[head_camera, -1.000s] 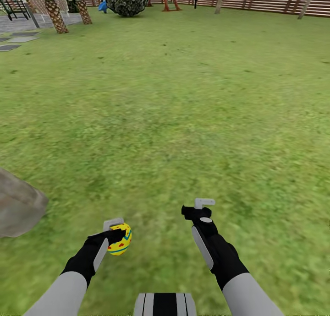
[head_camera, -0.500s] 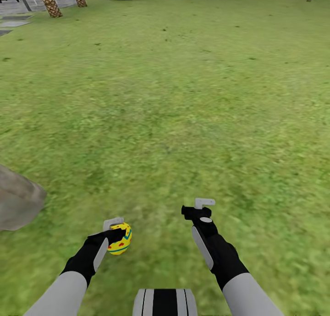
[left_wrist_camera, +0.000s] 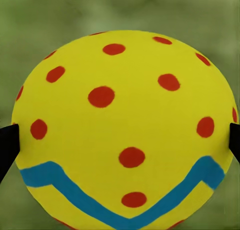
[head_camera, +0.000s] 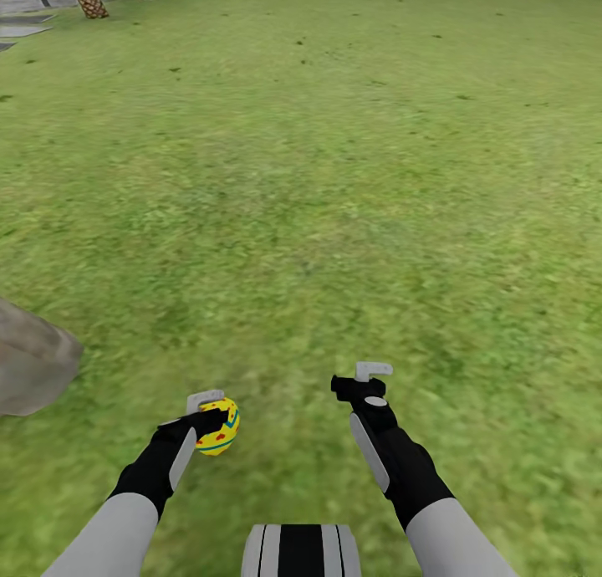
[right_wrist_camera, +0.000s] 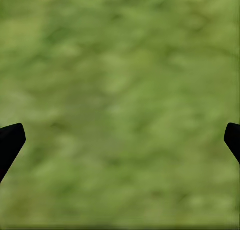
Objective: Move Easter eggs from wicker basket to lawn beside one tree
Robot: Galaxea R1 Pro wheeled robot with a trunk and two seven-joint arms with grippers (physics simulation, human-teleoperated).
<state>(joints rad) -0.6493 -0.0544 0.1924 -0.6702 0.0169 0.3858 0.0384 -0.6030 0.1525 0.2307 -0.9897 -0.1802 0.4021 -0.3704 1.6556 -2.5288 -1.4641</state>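
Yellow, red-dotted and banded with a blue-green zigzag, the small Easter egg (head_camera: 218, 426) sits clamped in my left tool (head_camera: 209, 416), with a black fingertip (left_wrist_camera: 8, 149) pressing on each side of it in the left wrist view. I hold it above the mottled green lawn (head_camera: 318, 184), and the pale grey-brown sloping mass (head_camera: 33, 359), which I take to be the base of the tree trunk, lies off to the egg's left, near but apart. My right tool (head_camera: 365, 380) hangs to the egg's right with its fingers well apart, carrying nothing, bare grass beneath it. My worry is the grip: the egg is round and smooth, held only at two small contacts, so a jolt from the base could let it roll out. Released from this height, it might also bounce or roll away from the trunk.
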